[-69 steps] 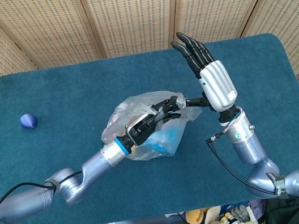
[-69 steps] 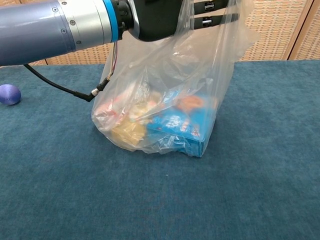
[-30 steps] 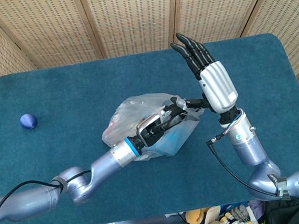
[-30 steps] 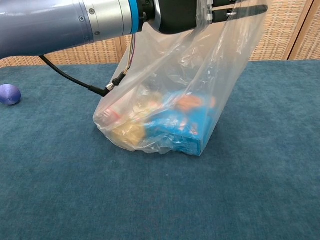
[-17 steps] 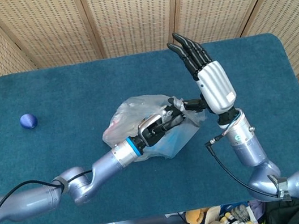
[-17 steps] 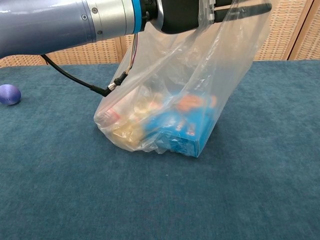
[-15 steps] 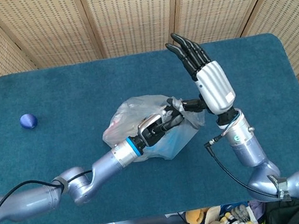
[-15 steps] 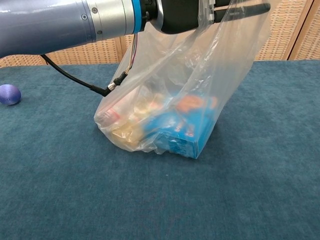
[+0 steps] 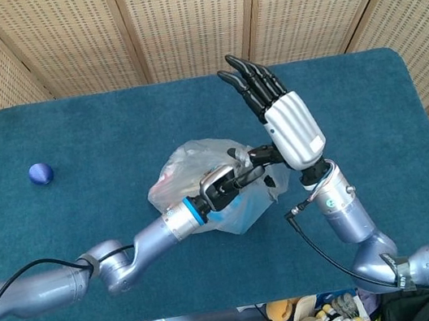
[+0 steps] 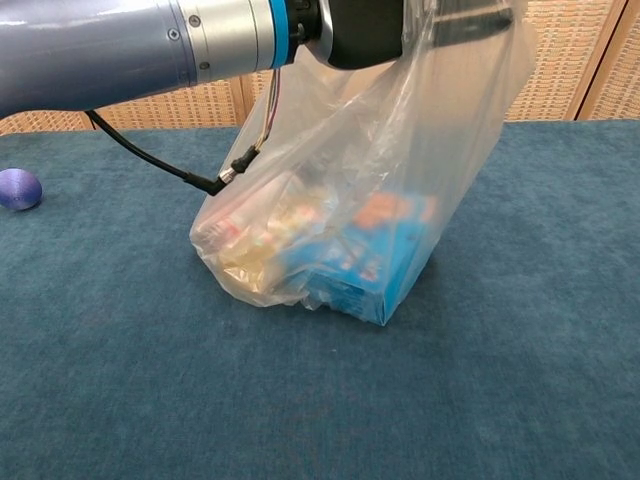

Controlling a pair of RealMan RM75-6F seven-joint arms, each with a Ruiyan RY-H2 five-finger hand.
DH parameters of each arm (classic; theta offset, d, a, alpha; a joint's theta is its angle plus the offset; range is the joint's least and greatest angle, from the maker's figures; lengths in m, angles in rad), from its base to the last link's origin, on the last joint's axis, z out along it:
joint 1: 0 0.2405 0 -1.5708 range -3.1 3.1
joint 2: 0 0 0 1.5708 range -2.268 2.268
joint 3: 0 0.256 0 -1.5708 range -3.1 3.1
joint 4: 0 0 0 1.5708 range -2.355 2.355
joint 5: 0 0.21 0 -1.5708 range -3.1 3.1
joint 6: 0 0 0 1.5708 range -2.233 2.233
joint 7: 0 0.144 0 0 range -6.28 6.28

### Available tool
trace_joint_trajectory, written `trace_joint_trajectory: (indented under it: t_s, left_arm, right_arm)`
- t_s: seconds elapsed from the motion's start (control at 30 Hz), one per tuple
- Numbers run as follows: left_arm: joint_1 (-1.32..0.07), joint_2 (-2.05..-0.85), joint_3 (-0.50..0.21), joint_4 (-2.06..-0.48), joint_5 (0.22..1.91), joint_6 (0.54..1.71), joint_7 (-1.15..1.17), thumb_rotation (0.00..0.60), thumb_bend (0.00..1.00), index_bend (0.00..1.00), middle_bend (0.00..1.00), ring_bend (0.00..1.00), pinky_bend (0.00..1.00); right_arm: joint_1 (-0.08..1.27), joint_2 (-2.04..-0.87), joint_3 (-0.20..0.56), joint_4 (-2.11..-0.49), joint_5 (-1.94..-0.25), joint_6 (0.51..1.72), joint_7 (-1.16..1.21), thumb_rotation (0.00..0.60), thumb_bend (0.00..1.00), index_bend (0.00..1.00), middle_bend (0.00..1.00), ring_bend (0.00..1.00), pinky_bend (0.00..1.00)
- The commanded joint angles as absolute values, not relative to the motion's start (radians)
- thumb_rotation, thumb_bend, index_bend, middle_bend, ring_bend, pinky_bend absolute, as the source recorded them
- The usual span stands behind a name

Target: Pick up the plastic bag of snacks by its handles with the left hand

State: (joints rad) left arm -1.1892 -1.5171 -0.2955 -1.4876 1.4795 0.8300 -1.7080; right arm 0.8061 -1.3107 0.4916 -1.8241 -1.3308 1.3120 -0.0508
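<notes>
Plastic bag of snacks [image 10: 345, 215] is gripped at its handles by the left hand [image 9: 226, 181], its base on the blue table [image 9: 69, 127] near the centre. Right hand [image 9: 277, 117] is raised just beside, fingers spread. Wide cloth is left all round; a blue ball [image 9: 40, 172] lies well apart.

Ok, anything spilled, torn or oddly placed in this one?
Nothing spilled or torn. The plastic bag keeps its snacks inside, held at the top by the left hand. A blue ball sits alone near the table's left edge.
</notes>
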Motion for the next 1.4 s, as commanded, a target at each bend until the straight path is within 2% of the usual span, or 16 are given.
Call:
trace_joint_trajectory:
  t_s: [0.03, 0.43, 0.8, 1.4]
  left_arm:
    - [-1.189, -1.521, -0.298, -1.487, 1.476, 0.829, -1.717, 0.297, 0.3, 0.26, 0.13, 0.14, 0.16]
    - [-1.183, -1.529, -0.303, -1.483, 1.469, 0.823, -1.724, 0.288, 0.3, 0.26, 0.13, 0.14, 0.14]
    - [-1.184, -1.53, -0.302, -1.479, 1.482, 0.819, -1.733, 0.29, 0.3, 0.26, 0.13, 0.14, 0.15]
    - [-1.186, -1.531, -0.305, -1.48, 1.48, 0.81, -1.744, 0.291, 0.3, 0.27, 0.13, 0.14, 0.15]
  right_arm:
    - [0.815, -1.313, 0.496, -1.831, -1.325, 1.306, -0.062, 0.6, 0.15, 0.0, 0.0, 0.0, 0.1]
    - [0.831, -1.314, 0.485, -1.84, -1.31, 1.287, -0.106, 0.6, 0.15, 0.0, 0.0, 0.0, 0.1]
    - [0.829, -1.29, 0.491, -1.853, -1.285, 1.278, -0.119, 0.6, 0.0, 0.0, 0.0, 0.0, 0.1]
    - [0.846, -1.215, 0.515, -1.899, -1.19, 1.224, -0.206, 0.6, 0.0, 0.0, 0.0, 0.0, 0.09]
